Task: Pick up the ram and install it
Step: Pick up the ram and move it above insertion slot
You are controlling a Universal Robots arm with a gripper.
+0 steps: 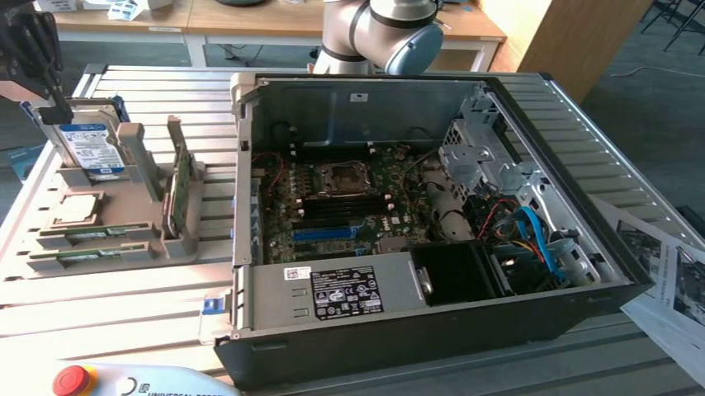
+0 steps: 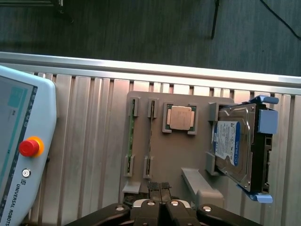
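Observation:
The ram (image 2: 149, 136) is a thin green stick standing on edge in a slot of the grey parts tray (image 2: 169, 155), beside the CPU (image 2: 180, 117). In the exterior view the ram (image 1: 97, 235) lies at the tray's near end. A second like stick (image 2: 131, 136) sits in the neighbouring slot. My gripper (image 2: 162, 190) hangs above the tray's edge, shut, with nothing between its fingers. The exterior view places the gripper (image 1: 39, 82) high over the tray's far left end, above the hard drive (image 1: 91, 148).
The open computer case (image 1: 441, 313) fills the middle of the exterior view, with its motherboard (image 1: 342, 206) exposed. A green card (image 1: 177, 194) stands upright in the tray. A teach pendant (image 2: 23, 150) lies beside the tray. Papers (image 1: 672, 289) lie at the exterior view's right.

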